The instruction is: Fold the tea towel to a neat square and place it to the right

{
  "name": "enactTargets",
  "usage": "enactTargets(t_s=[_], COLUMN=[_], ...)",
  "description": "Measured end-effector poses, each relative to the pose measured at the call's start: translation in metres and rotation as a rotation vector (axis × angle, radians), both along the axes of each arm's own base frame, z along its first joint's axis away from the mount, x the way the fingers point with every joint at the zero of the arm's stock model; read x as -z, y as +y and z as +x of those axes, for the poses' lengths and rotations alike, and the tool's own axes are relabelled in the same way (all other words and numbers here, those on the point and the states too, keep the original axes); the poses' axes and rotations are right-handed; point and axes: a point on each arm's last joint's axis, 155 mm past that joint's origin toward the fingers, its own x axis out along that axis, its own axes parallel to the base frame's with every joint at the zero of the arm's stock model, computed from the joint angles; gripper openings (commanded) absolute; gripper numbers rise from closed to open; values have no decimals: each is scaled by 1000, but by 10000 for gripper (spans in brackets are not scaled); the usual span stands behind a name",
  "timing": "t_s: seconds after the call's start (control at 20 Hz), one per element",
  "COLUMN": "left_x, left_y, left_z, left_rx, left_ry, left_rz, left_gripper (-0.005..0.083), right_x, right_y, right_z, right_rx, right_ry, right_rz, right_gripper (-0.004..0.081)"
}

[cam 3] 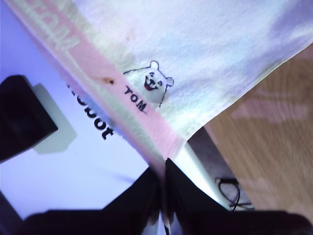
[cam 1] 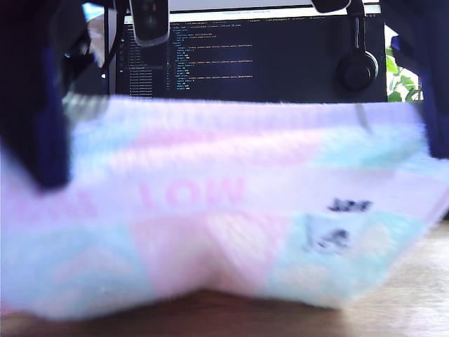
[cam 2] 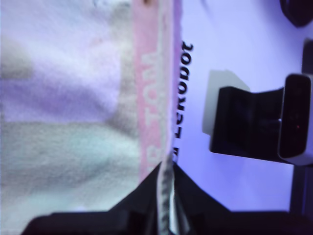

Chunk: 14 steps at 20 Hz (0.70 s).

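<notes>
The first tool [cam 2: 166, 169] is seen closed on an edge of the tea towel [cam 2: 73, 98], the cloth pinched between its jaws along the pink band. The second tool [cam 3: 164, 169] is likewise closed on the towel's [cam 3: 205, 54] pink-banded edge, near a small printed bear and the letters "TOM". In the exterior view the towel [cam 1: 224, 210] is held up off the wooden tabletop [cam 1: 414, 302], spread wide in front of the monitor [cam 1: 252, 56] with its top edge nearly straight, its lower edge just above the wood. Which dark arm in that view belongs to which tool cannot be told. No fold is visible: the cloth appears to hang as a single open sheet. The task is therefore judged to be at an early stage, with all folding into a square and the placing to one side not yet done.
</notes>
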Motion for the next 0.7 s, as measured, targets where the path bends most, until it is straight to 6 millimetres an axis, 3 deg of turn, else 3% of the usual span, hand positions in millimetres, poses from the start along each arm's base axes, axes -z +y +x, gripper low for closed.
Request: enactTargets(t_s=[0.4,0.6,0.7], left_x=[4,6,7], left_y=[0,3,5], left_z=[-22,-20,-19], left_rx=[24,19,8], left_ry=[72,59,57], left_rz=[6,26,36], left_gripper=[-24,-24,36], right_x=[-1,0,0], right_y=[2,2,1], right_z=[-14,-11,-9], right_rx=[-15,-42,-43], right_ry=[59,37,23], right_rz=[17,18,11], right_gripper=[-12,-12,-12])
